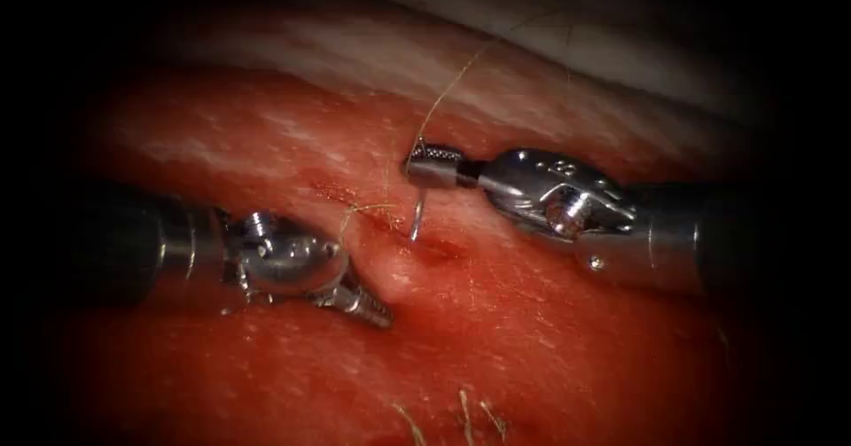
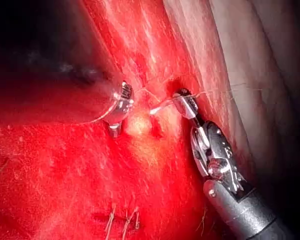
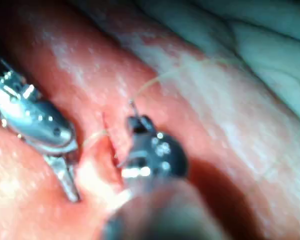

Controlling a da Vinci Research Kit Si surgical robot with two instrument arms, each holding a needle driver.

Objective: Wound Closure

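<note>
Needle [image 1: 417, 215]: hanging from the right tool's jaws, its shaft running down toward six o'clock, its lower end meeting the tissue at the cut; whether the tip is buried is hard to tell.
Needle axis: lying close to vertical in the endoscope view, roughly crosswise to the right tool's jaws.
Thread [image 1: 448, 91]: trailing from the needle's upper end toward one o'clock, across the pale upper band of tissue; a second fine strand is curling at nine o'clock of the needle.
Right tool [image 1: 433, 164]: sitting at twelve o'clock of the needle's lower end, jaws clenched on the needle near its upper end.
Left tool [image 1: 372, 309]: lying at seven o'clock of the needle, left of the cut, jaws closed together and gripping nothing, tip pressing the tissue.
Nearer arm: the right, already holding the needle.
Cut [image 1: 434, 251]: sitting directly under the needle.
Tissue [image 1: 550, 348]: glistening with red fluid.
</note>
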